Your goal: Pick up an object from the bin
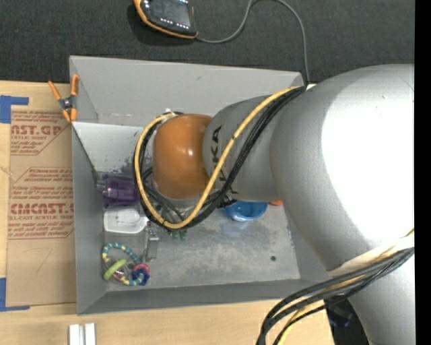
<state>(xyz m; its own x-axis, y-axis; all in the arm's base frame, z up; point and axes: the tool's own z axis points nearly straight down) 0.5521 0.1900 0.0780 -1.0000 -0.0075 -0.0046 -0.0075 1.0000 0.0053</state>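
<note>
The grey arm [337,168] hangs low over the bin [202,74]. Its hand [152,237] is just beside a white block [124,221], near a bead ring [122,264]. I cannot tell whether the hand is open or shut. This looks like the descent step. Next it must settle on one thing, grip it and lift.

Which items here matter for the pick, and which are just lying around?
In play: gripper, over the bin's left side; white boxy piece and purple plastic piece beside it, likely candidates.
Lying about: beaded multicolour ring in the view's bottom-left corner; blue item half under the arm; black-and-orange device outside the bin.
</note>
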